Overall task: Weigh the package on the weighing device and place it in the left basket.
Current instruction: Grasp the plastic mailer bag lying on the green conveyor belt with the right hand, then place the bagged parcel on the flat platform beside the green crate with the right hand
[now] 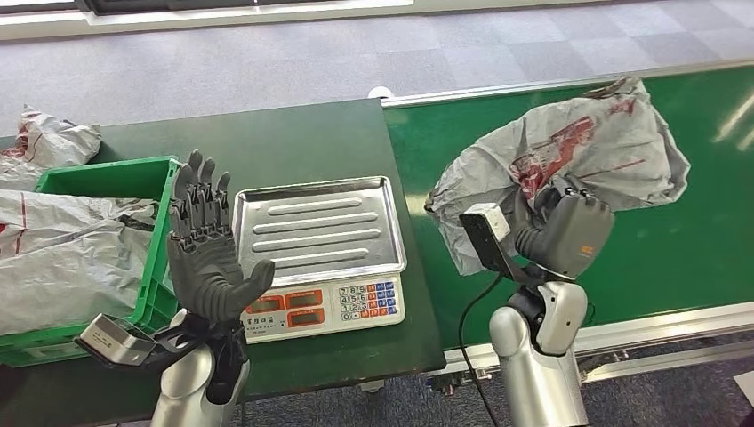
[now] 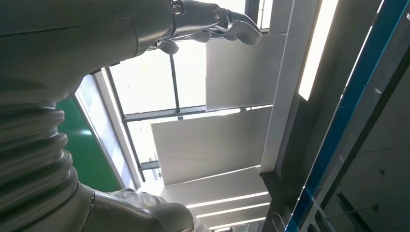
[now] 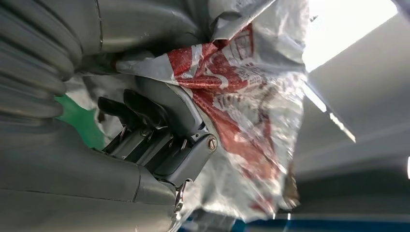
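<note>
A grey plastic package with red print is lifted over the green conveyor belt, to the right of the scale. My right hand grips its lower edge; the right wrist view shows the dark fingers curled into the crumpled package. The weighing scale has a bare steel tray and sits on the dark table. My left hand is raised palm up with fingers spread, holding nothing, between the scale and the green basket. The left wrist view shows that hand against the ceiling.
The green basket holds several grey packages, and another package lies behind it on the dark table. The conveyor's metal rail runs along its near edge. Grey carpet lies beyond the table.
</note>
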### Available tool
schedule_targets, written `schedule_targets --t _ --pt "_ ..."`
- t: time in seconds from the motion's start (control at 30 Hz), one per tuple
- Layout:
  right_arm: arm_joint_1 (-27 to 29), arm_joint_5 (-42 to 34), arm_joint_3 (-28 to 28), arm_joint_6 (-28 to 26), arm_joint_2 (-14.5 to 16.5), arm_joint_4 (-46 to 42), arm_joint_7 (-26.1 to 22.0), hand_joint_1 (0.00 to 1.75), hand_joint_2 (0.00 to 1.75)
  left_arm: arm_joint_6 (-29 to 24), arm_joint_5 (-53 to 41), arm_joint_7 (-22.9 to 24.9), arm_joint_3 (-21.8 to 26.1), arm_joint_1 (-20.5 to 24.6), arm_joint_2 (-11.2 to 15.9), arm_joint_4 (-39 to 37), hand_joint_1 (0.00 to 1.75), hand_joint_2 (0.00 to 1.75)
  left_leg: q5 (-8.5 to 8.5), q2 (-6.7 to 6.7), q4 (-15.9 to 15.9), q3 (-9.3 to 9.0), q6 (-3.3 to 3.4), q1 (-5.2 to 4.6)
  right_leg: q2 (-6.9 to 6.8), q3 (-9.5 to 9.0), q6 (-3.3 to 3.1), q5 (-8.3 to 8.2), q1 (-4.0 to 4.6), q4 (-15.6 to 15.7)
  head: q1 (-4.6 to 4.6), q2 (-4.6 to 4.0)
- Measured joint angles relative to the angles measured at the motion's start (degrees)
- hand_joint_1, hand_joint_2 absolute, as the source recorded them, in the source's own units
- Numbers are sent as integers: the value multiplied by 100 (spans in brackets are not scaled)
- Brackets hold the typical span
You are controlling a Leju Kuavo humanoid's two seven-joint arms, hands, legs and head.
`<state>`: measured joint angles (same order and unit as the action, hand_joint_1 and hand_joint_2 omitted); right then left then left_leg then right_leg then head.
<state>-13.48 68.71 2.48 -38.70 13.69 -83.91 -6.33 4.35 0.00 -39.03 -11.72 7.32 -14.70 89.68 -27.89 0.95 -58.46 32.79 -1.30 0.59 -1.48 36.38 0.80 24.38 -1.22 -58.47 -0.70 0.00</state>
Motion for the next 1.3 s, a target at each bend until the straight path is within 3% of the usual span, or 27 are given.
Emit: schedule_targets --t 0.17,0.37,0.5,0.67,1.07,1.2,1.3 --pt "104 -596 40 -47 159 -503 -744 175 175 -19 1 -21 -17 13 -13 -67 0 175 1 9 1 -3 -1 2 6 -2 -2 -2 1 -1 0 0" --pt "-346 -1390 -405 600 186 -77 -1054 175 175 -32 38 -102 -136 60 -16 -136 0 175 6 11 1 -1 -3 3 9 -4 -1 -7 1 -3 1 0" --pt "-1146 -1544 -805 945 280 933 -1000 175 175 -37 91 -114 -243 134 -29 -168 0 175 13 23 1 -2 -6 3 19 0 -5 -14 2 -5 -1 0" --pt "-2029 -1542 -1111 895 455 2286 -882 175 175 -76 93 -115 -351 194 -51 -196 0 175 20 13 0 -4 -9 3 11 0 -8 -18 3 -5 -1 0" --pt "-2475 -1672 -1257 963 604 3395 -901 175 175 -131 60 -116 -406 196 -44 -199 0 175 17 9 1 3 -8 3 11 4 -8 -16 2 -4 -1 0" --pt "-2614 -1709 -1266 1032 659 3844 -819 6 175 -131 -2 -116 -406 196 -30 -200 0 175 18 9 1 1 -9 3 11 4 -8 -17 3 -4 -1 0" --pt "-2804 -1694 -1293 1842 668 4385 -723 0 175 -105 -48 -114 -406 205 -30 -205 0 175 19 11 1 -2 -9 3 13 3 -8 -17 3 -4 -1 0"
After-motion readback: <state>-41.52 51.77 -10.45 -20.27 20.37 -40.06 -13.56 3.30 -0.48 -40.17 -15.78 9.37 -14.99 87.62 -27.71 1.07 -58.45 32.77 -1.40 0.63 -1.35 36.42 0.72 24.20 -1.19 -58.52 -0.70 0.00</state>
